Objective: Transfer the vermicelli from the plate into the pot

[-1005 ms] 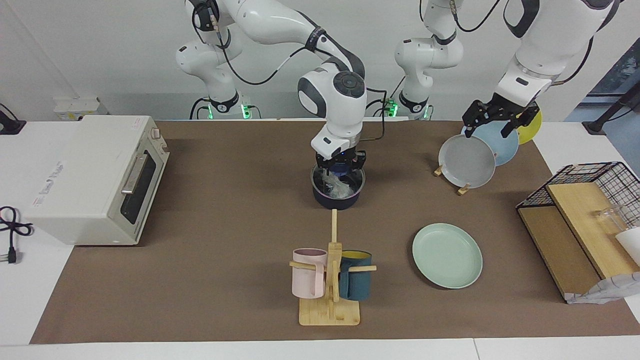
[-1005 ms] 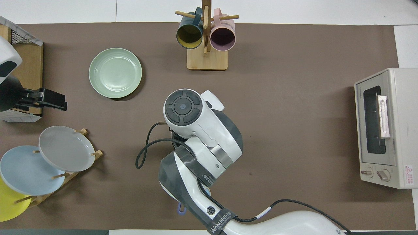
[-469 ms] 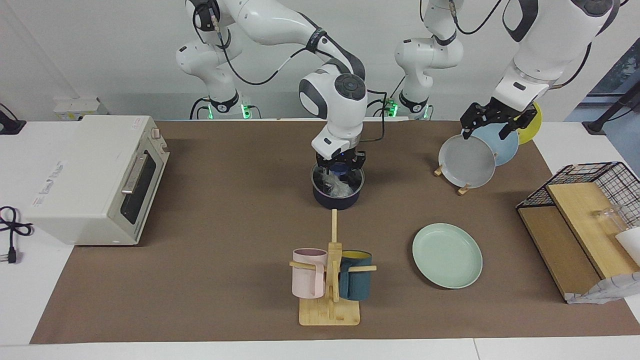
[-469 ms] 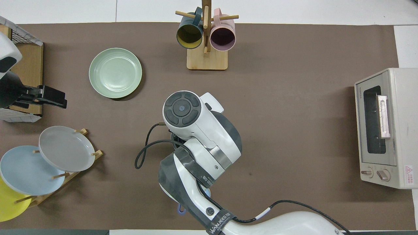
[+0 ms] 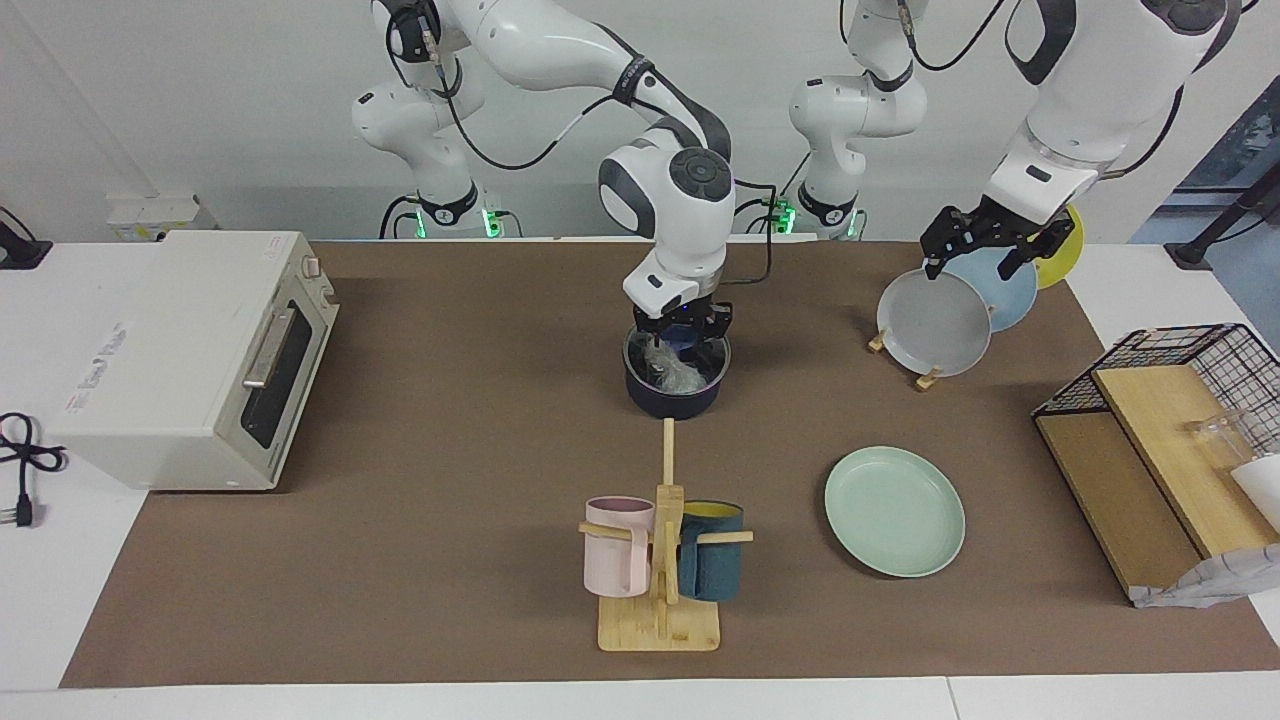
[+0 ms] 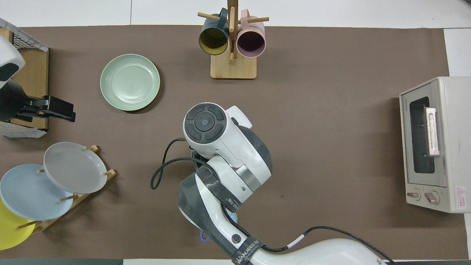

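R gripper (image 5: 682, 338) sits low over the navy pot (image 5: 672, 398), fingertips part-open above a clear vermicelli bundle (image 5: 676, 372) lying inside; can't tell if it grips it. Mint-green plate (image 5: 894, 511) lies bare toward L arm's end. L gripper (image 5: 985, 243) spread wide, waiting above grey plate (image 5: 932, 322) in rack.

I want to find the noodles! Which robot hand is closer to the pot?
The right gripper is right over the pot, by the vermicelli, though I can't tell if it grips it. The left gripper waits over the plate rack.
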`<state>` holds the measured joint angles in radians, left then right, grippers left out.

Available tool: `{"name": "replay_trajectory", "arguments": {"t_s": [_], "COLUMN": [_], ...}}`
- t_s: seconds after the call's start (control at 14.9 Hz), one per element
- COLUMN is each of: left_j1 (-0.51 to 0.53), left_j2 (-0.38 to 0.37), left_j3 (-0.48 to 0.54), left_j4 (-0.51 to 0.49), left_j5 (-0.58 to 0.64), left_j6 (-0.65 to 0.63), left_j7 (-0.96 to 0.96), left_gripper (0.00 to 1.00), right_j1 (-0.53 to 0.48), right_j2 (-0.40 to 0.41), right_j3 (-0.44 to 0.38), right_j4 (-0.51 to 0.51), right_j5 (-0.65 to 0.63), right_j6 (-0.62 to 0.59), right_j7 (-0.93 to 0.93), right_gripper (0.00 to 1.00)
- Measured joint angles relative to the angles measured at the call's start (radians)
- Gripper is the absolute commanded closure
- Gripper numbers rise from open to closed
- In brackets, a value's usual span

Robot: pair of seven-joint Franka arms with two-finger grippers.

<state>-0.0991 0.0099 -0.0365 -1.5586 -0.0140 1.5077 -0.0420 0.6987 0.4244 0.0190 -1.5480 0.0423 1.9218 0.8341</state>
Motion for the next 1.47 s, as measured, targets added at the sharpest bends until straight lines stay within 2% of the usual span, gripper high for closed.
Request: {"name": "replay_trajectory", "arguments": {"t_s": [0.33, 0.54, 1.14, 1.27, 1.47], "left_j1": [0.0, 0.001, 0.002, 0.002, 0.002], "left_j2": [0.0, 0.0, -0.002, -0.002, -0.002], "left_j3": [0.0, 0.0, 0.003, 0.003, 0.003], "left_j4": [0.0, 0.0, 0.0, 0.0, 0.0], "left_j5": [0.001, 0.001, 0.002, 0.002, 0.002], "left_j6": [0.0, 0.0, 0.0, 0.0, 0.0], "left_j7": [0.0, 0.0, 0.0, 0.0, 0.0], "left_gripper": [0.0, 0.0, 0.0, 0.0, 0.0], "right_j1": [-0.006, -0.065, -0.441, -0.481, -0.515], "right_j2": [-0.002, -0.03, -0.302, -0.361, -0.39], "right_j3": [-0.003, -0.007, -0.019, -0.021, -0.064], "right_j4": [0.006, 0.032, 0.052, 0.051, 0.032], "right_j5": [-0.037, -0.082, -0.088, -0.088, -0.088], "right_j6": [0.004, -0.005, -0.394, -0.465, -0.508], "right_j7": [0.0, -0.024, -0.54, -0.623, -0.753], "right_gripper": [0.0, 0.0, 0.0, 0.0, 0.0]}}
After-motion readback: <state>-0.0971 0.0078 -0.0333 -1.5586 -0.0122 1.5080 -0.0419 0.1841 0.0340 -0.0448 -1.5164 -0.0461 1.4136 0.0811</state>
